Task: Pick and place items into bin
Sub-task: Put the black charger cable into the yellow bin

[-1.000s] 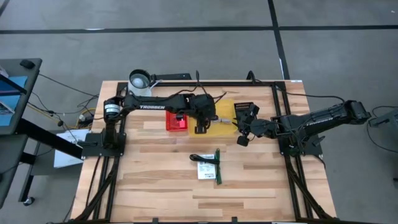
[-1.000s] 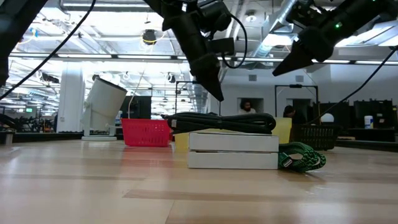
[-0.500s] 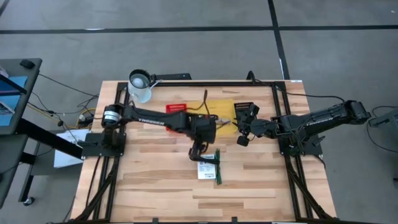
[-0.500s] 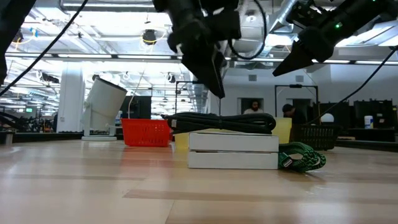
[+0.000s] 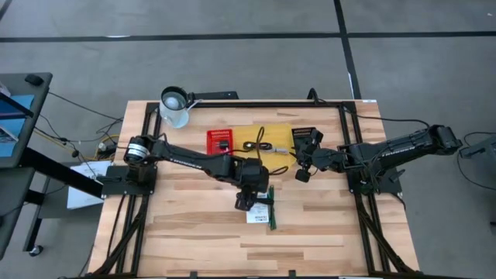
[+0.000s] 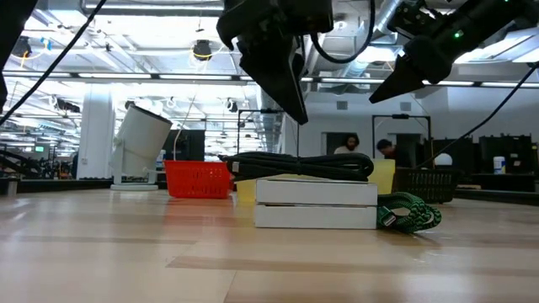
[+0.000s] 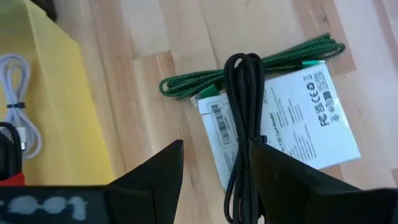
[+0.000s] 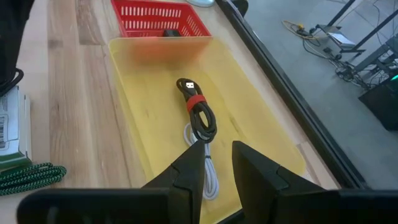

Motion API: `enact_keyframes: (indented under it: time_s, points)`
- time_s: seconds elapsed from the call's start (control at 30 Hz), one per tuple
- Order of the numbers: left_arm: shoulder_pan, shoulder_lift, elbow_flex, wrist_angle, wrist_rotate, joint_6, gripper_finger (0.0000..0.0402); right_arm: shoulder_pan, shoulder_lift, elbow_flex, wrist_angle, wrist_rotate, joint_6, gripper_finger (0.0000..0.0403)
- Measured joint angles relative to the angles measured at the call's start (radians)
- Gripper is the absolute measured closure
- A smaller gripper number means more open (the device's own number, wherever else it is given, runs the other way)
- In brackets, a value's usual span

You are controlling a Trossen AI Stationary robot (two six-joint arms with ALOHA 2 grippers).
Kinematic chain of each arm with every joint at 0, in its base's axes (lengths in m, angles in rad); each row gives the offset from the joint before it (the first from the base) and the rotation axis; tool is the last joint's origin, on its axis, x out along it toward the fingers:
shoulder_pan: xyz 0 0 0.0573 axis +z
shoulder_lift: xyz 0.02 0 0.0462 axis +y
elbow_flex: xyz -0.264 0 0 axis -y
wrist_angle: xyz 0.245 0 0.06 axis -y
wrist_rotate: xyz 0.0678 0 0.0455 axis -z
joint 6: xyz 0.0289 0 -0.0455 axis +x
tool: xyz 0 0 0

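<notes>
Yellow bin already holds two coiled cables, while my spread left gripper hovers over the black cable on the white packet (green cable alongside), both unbinned.

A pale butcher-block wooden table stands on a grey concrete floor crossed by dark seam lines. A black metal frame edges the tabletop, and loose cables trail over the floor beside it. Seen level across the table, the room behind is a large open workshop — exposed ceiling ducts and pipes, long strip lights, a white column. Two people show far back, among dark equipment racks.
</notes>
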Motion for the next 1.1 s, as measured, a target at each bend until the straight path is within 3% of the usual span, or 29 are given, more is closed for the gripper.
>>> enact_keyframes:
  time_s: [1.1]
  points:
    - [-0.08,0.063,-0.021,0.06,-0.022,-0.093,0.0226,0.0,0.0,0.0,-0.013,-0.001,0.008,0.0325]
